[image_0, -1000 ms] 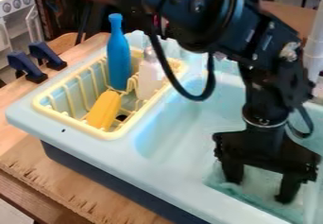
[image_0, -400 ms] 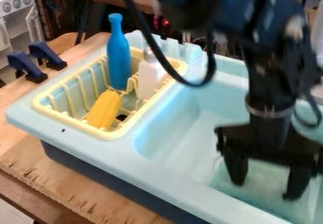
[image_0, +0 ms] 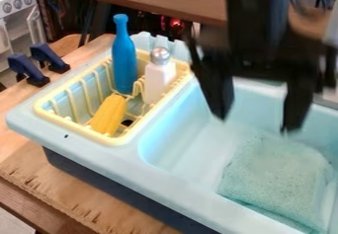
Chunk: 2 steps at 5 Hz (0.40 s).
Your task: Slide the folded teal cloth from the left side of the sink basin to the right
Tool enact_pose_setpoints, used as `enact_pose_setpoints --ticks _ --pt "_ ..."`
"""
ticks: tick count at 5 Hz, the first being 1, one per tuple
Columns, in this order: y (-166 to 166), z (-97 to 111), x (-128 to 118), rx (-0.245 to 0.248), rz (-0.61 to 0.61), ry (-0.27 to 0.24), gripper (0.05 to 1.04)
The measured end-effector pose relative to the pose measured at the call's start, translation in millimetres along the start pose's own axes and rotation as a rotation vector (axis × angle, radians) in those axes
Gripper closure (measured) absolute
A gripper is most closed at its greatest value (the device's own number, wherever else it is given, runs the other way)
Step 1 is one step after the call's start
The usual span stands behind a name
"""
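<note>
1. Far left of the pincer, as the camera sees it, two dark blue clamps (image_0: 37, 64) grip the edge of a wooden counter (image_0: 29, 161), with a white toy stove (image_0: 18, 1) behind them.
2. Left of the pincer and nearer the camera, a yellow dish rack (image_0: 113, 140) sits in the side of a pale blue toy sink (image_0: 119, 161). A yellow ear of corn (image_0: 108, 114) leans inside, toward the rack's near end.
3. Also left of the pincer, a blue bottle (image_0: 123, 60) stands upright in the rack. Closer to the pincer, beside the bottle, stands a white shaker (image_0: 157, 82) with a silver top. All three items appear settled in the rack, with none needing to be righted.
4. The black pincer (image_0: 255, 124) hangs over the far part of the sink's basin (image_0: 188, 149), its two fingers spread wide and pointing down. It is open, with nothing between its fingers, and touches none of the items.
5. Below the pincer, slightly to its right and nearer the camera, a pale green cloth (image_0: 276, 178) lies bunched on the basin floor, well apart from the rack. By the look of it, the cloth is set down and released, and no hold or lift is under way.
</note>
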<state>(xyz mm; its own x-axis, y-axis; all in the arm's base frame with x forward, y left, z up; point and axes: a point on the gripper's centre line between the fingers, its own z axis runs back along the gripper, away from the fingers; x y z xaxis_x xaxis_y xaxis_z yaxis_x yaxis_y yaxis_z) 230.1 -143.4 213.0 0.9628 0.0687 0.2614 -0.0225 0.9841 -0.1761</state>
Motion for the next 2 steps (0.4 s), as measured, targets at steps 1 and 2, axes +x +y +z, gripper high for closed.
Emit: enact_pose_setpoints --ticks 1,2 --pt "7.3 34.2 -4.1 0.031 0.012 0.075 0.083" --pt "7.4 35.8 -4.6 0.032 0.006 0.08 0.083"
